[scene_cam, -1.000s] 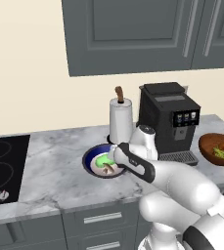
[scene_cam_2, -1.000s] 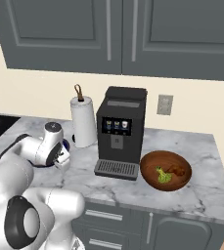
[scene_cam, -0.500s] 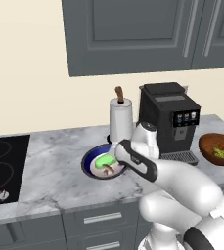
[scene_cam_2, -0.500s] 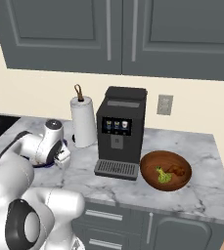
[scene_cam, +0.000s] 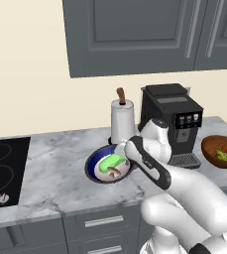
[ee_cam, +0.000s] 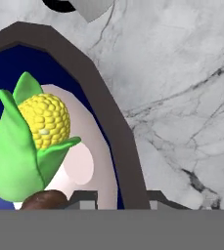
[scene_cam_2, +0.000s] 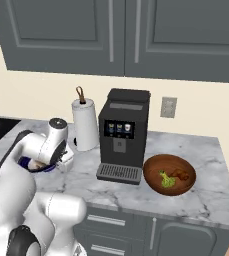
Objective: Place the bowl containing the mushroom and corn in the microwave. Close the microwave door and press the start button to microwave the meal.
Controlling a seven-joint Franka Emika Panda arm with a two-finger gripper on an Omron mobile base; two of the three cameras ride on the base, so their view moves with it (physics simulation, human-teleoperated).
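The bowl (scene_cam: 96, 165), dark blue with a white centre, rests on the marble counter in front of the paper-towel roll. In it lie the green-husked corn (scene_cam: 110, 162) and the brown mushroom (scene_cam: 114, 172). My gripper (scene_cam: 127, 165) reaches down onto the bowl's right edge. In the hand view the two fingertips (ee_cam: 84, 196) stand either side of the dark rim (ee_cam: 103, 102), close to it, with my gripper (ee_cam: 121, 196) straddling it. Whether they press on it I cannot tell. The corn (ee_cam: 33, 141) and the mushroom (ee_cam: 44, 200) lie just inside. The bowl (scene_cam_2: 24, 161) peeks out beside the hand. The microwave is out of view.
A paper-towel roll (scene_cam: 122, 120) stands just behind the bowl and a black coffee machine (scene_cam: 172, 121) to its right. A wooden bowl (scene_cam: 223, 151) of food sits at the far right. A black cooktop (scene_cam: 1, 168) lies at the left. Grey wall cabinets hang above.
The fingers have drawn closer together around the bowl's rim. The arm and the bowl have moved slightly to the right.
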